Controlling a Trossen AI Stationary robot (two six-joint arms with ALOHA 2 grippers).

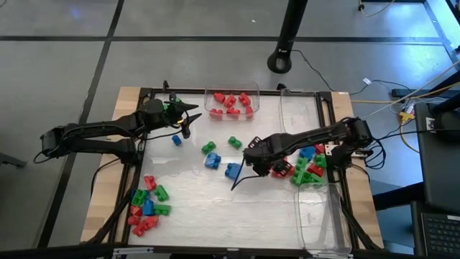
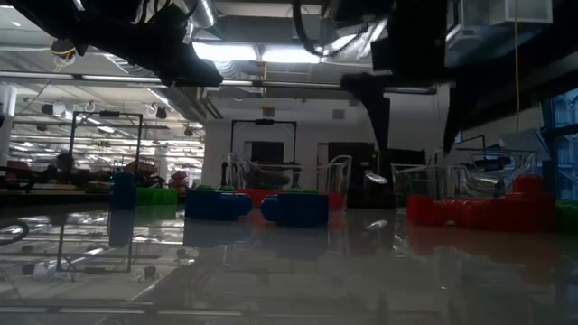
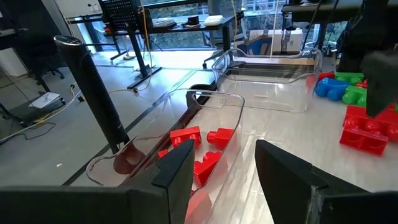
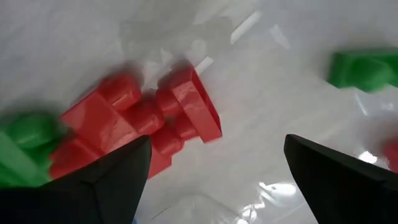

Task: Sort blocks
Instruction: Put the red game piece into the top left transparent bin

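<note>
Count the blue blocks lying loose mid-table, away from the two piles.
3 blue blocks: one alone on the left, one at centre below a green block, one just right of it. The left pile and right pile hold more blue, some perhaps hidden.

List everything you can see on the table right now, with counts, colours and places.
Red blocks in bin: several, red, clear bin at the table's far edge.
Clear bin: one, far edge, holds only red.
Other clear bins: two, right side, no blocks visible inside.
Centre blocks: a few, blue and green, scattered.
Near-left pile: many, red, green, blue.
Right pile: many, red, green, blue, under the right arm.
Left gripper: beside the far bin; contents unclear.
Right gripper: jaws wide, empty, table centre.
</note>
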